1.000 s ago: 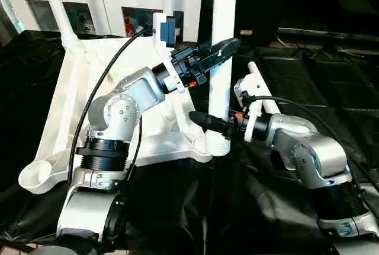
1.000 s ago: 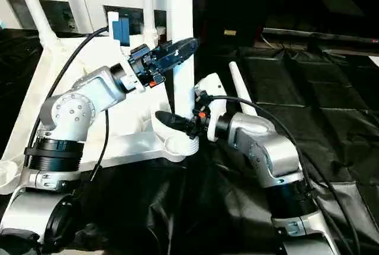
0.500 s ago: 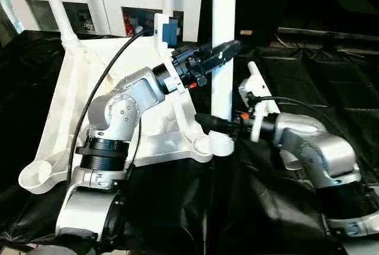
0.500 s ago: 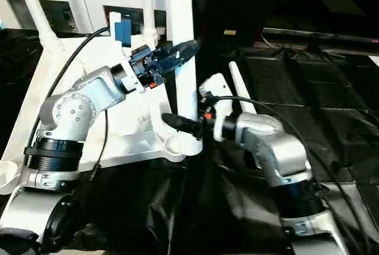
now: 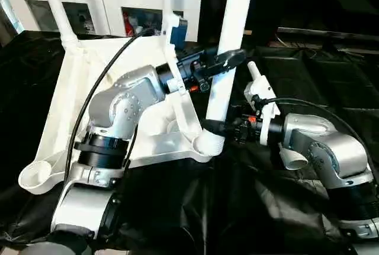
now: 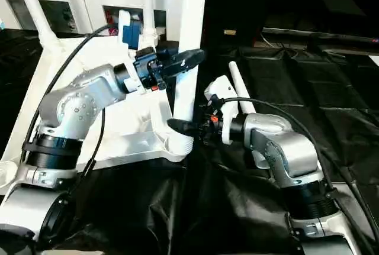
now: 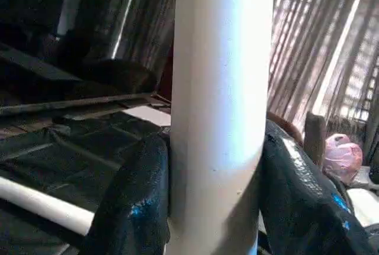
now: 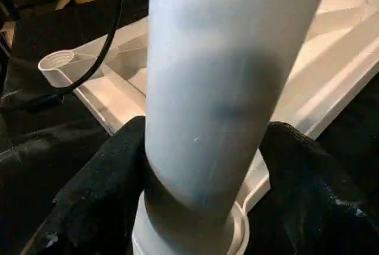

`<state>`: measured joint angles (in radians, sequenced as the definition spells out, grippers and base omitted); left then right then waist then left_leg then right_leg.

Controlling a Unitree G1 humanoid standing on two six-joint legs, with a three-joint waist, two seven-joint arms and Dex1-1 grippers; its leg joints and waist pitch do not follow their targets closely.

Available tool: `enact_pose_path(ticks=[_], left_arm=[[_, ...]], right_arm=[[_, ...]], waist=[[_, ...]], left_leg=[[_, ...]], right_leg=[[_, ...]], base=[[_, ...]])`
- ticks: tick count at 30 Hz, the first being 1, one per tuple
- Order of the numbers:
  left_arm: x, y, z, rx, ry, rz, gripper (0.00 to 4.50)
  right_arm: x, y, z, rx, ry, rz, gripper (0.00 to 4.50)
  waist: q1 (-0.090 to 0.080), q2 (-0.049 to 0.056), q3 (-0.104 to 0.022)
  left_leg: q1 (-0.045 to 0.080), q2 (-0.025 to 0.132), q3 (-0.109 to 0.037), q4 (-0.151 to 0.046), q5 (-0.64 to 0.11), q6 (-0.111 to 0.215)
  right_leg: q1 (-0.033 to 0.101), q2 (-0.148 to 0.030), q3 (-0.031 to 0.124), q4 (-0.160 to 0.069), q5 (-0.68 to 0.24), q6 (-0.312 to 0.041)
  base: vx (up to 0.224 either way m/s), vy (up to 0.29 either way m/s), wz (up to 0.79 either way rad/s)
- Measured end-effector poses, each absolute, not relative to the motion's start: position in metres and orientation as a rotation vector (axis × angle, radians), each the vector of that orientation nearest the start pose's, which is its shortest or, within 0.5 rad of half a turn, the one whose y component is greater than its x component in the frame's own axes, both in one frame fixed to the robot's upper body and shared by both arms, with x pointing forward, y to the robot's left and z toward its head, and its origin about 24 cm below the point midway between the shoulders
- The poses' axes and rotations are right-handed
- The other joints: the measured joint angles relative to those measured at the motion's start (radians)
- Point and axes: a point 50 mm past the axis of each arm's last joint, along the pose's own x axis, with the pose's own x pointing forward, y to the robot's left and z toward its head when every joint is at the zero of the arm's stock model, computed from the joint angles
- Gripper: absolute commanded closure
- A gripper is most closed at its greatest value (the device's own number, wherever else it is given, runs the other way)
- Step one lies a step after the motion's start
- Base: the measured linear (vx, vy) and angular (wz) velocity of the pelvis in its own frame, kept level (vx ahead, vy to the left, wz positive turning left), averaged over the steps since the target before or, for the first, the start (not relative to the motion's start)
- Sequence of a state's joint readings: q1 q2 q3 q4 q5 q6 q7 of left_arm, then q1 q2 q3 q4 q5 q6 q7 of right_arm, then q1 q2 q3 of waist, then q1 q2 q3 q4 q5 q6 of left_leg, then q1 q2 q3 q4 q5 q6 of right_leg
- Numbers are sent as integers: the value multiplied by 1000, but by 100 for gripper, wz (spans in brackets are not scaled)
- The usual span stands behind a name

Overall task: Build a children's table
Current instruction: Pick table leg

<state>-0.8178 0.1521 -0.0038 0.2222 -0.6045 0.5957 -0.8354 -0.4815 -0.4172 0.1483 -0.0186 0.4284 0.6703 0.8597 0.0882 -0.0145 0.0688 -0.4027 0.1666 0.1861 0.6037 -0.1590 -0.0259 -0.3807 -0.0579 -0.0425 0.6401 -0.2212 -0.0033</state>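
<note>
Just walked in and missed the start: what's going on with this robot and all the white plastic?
The robot is fitting a leg into the near corner socket of an upside-down white tabletop. The left gripper clamps the leg partway up and the right gripper is open around it just above the socket. The leg leans a little. Two legs stand in the far corners, one near socket is empty, and another leg lies on the black cloth.

Tabletop upside down at left; two legs standing in its far corners; third leg tilted in near-right socket; fourth leg lying to the right.
</note>
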Motion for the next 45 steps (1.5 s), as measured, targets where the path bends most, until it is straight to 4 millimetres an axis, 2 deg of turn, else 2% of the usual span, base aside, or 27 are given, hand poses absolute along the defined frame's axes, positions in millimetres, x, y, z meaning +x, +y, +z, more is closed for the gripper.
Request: enact_pose_path(ticks=[18, 19, 24, 25, 28, 34, 37, 38, 39, 45], left_arm=[[332, 62, 203, -320, -65, -1294, 273], [332, 62, 203, -320, -65, -1294, 273], [332, 62, 203, -319, -65, -1294, 273], [332, 62, 203, -319, -65, -1294, 273], [332, 63, 203, -318, -65, -1293, 273], [332, 63, 203, -316, -63, -1297, 273], [332, 63, 202, -314, -61, -1296, 273], [332, 63, 202, -313, -60, -1295, 273], [332, 64, 202, -311, -60, -1294, 273], [332, 63, 202, -310, -59, -1295, 273]], right_arm=[[297, -121, 118, -7, 305, 1113, 132], [297, -121, 118, -7, 305, 1113, 161], [297, -118, 117, 0, 304, 1123, 182], [297, -118, 117, 0, 304, 1123, 209], [297, -117, 117, 0, 306, 1127, 234], [297, -118, 115, 7, 312, 1124, 259], [297, -117, 115, 10, 314, 1124, 260], [297, -117, 115, 12, 315, 1125, 205], [297, -117, 114, 14, 315, 1125, 191], [297, -117, 113, 8, 322, 1122, 191]], waist=[[0, 0, 0], [1, 0, 0], [1, 0, 0], [1, 0, 0], [1, 0, 0], [1, 0, 0], [1, 0, 0], [1, 0, 0], [1, 0, 0], [1, 0, 0]], left_leg=[[0, 0, 0, 0, 0, 0], [0, 0, 0, 0, 0, 0], [0, 0, 0, 0, 0, 0], [0, 0, 0, 0, 0, 0], [0, 0, 0, 0, 0, 0], [0, 0, 0, 0, 0, 0], [0, 0, 0, 0, 0, 0], [0, 0, 0, 0, 0, 0], [0, 0, 0, 0, 0, 0], [0, 0, 0, 0, 0, 0]], right_leg=[[0, 0, 0, 0, 0, 0], [0, 0, 0, 0, 0, 0], [0, 0, 0, 0, 0, 0], [0, 0, 0, 0, 0, 0], [0, 0, 0, 0, 0, 0], [0, 0, 0, 0, 0, 0], [0, 0, 0, 0, 0, 0], [0, 0, 0, 0, 0, 0], [0, 0, 0, 0, 0, 0], [0, 0, 0, 0, 0, 0]], base=[[0, 0, 0], [0, 0, 0], [0, 0, 0], [0, 0, 0], [0, 0, 0], [0, 0, 0], [0, 0, 0], [0, 0, 0], [0, 0, 0], [0, 0, 0]])
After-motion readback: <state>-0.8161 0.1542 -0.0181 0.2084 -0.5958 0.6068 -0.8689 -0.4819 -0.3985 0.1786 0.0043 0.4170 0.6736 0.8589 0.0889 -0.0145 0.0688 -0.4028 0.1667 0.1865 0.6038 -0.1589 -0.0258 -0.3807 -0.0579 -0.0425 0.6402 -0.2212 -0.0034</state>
